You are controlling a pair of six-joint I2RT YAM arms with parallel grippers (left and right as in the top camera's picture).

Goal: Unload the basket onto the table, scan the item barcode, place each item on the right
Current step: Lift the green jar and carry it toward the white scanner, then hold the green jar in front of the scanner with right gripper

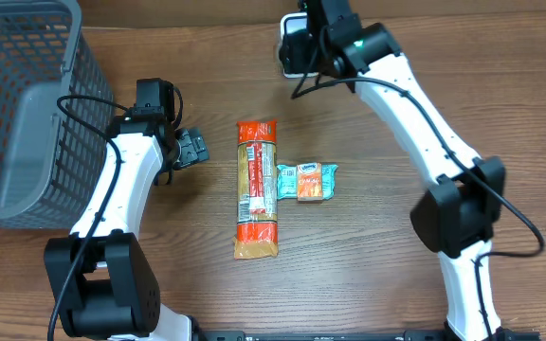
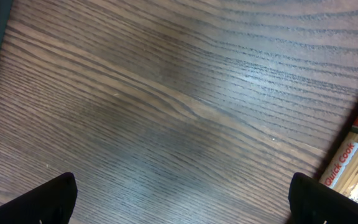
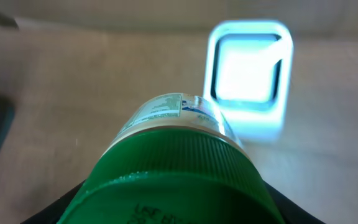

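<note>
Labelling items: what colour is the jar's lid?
Green: lid of the jar, clearest in right wrist view.

Basket (image 1: 12,114) blocks left, pasta pack (image 1: 257,189) + snack bar (image 1: 307,181) touching mid surface (image 1: 368,265), bare wood btw left tool (image 1: 192,147) & pack, scanner (image 1: 294,45) at back.

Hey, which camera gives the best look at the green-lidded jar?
The right wrist view: the green-lidded jar fills the foreground, its label partly visible, in front of the glowing scanner. Overhead, the right arm covers it. The left wrist view shows only the table and a pasta packet.
</note>
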